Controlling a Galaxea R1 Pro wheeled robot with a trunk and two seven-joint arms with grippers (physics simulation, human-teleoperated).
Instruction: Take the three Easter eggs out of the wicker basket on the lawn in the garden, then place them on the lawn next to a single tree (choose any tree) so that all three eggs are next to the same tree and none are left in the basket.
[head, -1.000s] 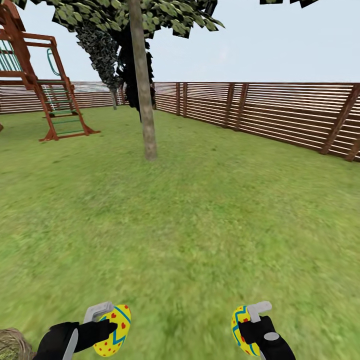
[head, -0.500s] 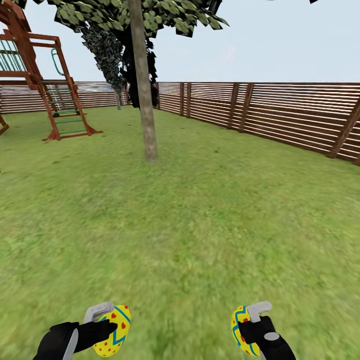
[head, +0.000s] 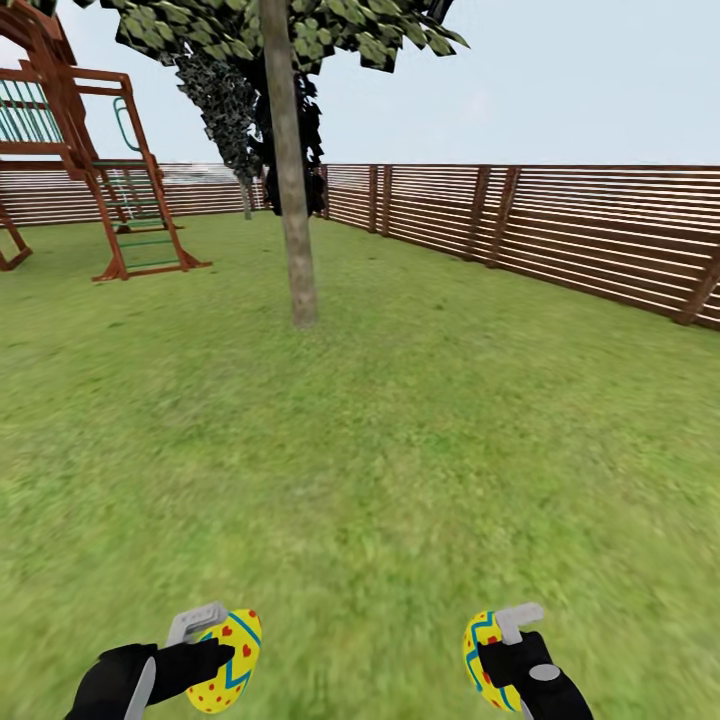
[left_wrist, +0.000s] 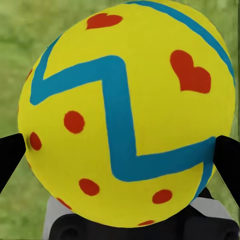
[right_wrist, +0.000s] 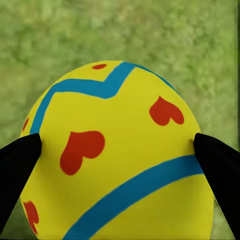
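Shift: we're panning left since a second ago, basket edge gone.
Left pincer: clamping one Easter egg.
Right pincer: clamping second egg.
Tree: ahead on lawn, well apart.

Simulated backyard garden under open sky. A mottled green lawn fills the ground, enclosed by a brown horizontal-slat wooden fence. A pale-trunked tree with dark foliage stands mid-lawn; a wooden playset with a ladder stands near the far fence.
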